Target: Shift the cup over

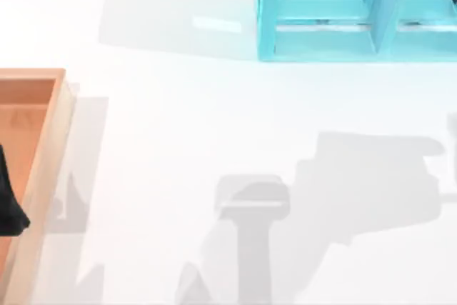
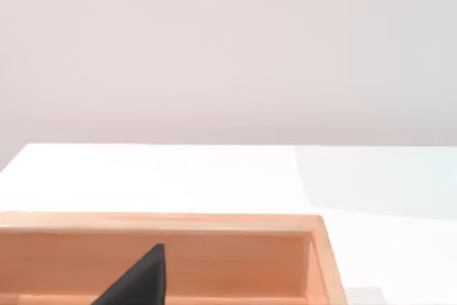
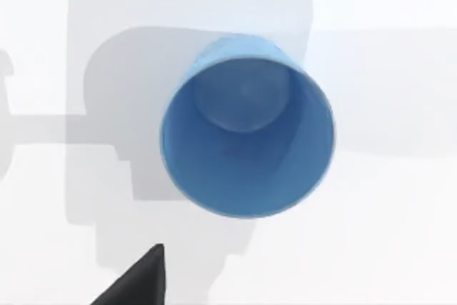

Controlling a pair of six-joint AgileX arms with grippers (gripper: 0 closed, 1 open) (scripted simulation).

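a light blue plastic cup (image 3: 247,137) stands upright on the white worktop (image 1: 214,126) under the right gripper; i cannot tell either claw's state.

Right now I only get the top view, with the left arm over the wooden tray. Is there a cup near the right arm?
Observer: Yes. The right wrist view looks down into a blue cup standing on the white table.
Operator: Upright?
Observer: Upright, mouth up, nothing inside.
Operator: Right claw on it?
Observer: No. The right claw is apart from the rim, not touching.
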